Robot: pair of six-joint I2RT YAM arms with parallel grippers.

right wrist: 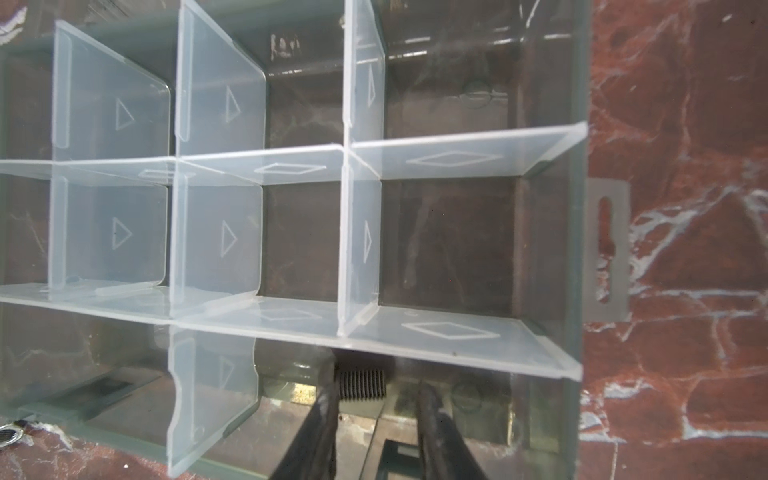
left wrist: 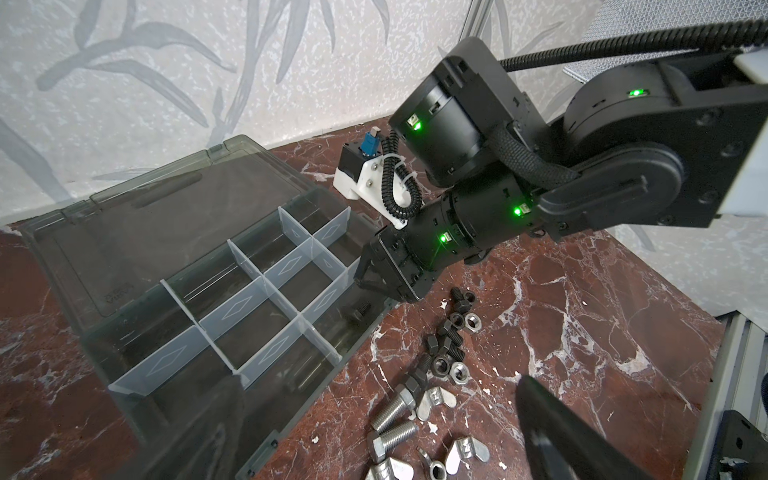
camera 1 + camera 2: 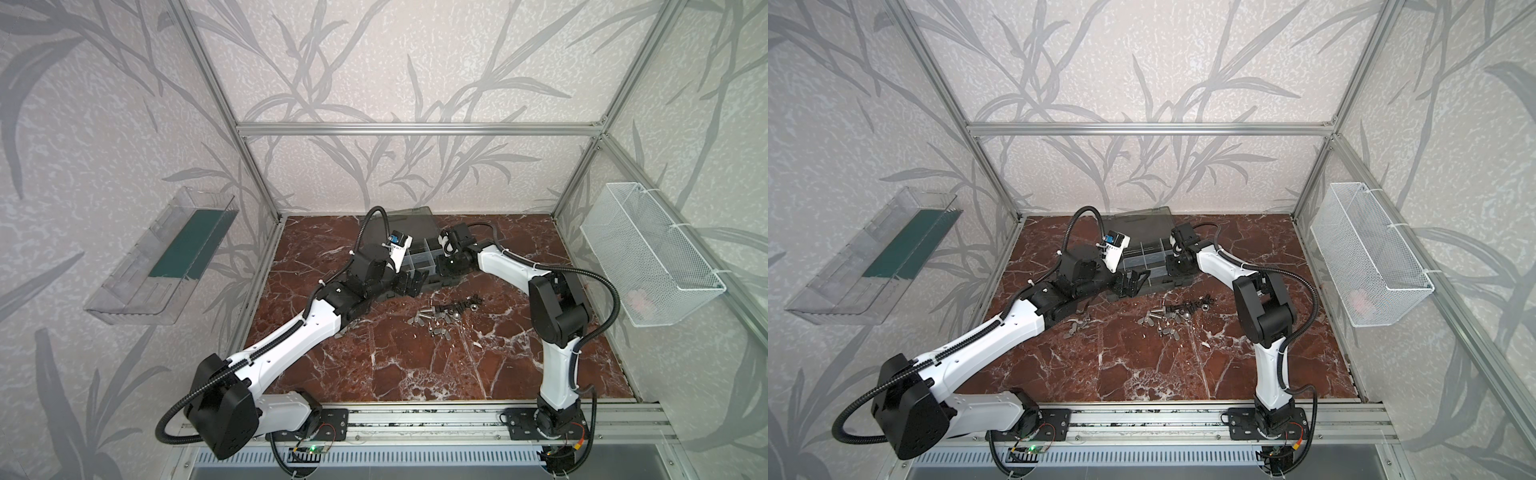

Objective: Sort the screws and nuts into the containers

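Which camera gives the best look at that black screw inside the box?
The left wrist view: the black screw shows head and thread, lying in a compartment of the organizer case, seen through its smoky wall. The right wrist view shows only its thread. In both top views it cannot be made out.

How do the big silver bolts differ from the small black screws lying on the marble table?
The shiny silver hex-head bolts are thicker and longer than the matte black hex-head screws. The silver bolts lie among silver wing nuts; the black screws are mixed with hex nuts. One black screw already lies in the dark grey plastic organizer case; no silver bolt shows there. Both kinds are threaded, with hex heads.
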